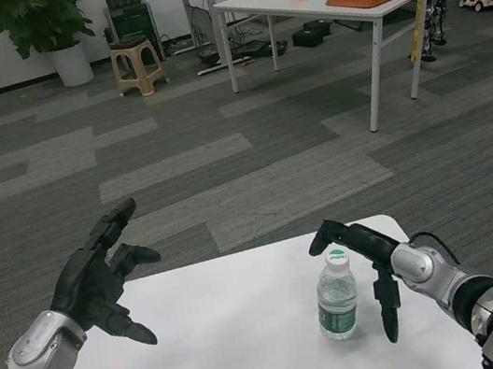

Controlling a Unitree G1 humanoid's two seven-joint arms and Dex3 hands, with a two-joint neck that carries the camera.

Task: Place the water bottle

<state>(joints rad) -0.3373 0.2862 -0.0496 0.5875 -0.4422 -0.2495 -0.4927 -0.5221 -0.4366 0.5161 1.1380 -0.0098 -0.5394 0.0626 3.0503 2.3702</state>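
**Two robot hands, nothing held**

One water bottle (337, 296) upright on the white desk (234, 338), white cap on top, green label round the middle. Just left of the right robot hand (365, 259), close but not gripped: fingers spread, some reaching over past the cap, others pointing down beside the bottle, no clear contact. Well right of the left robot hand (102, 280), raised over the desk's left edge, fingers apart, empty. Beyond the desk, grey carpet (222, 151).
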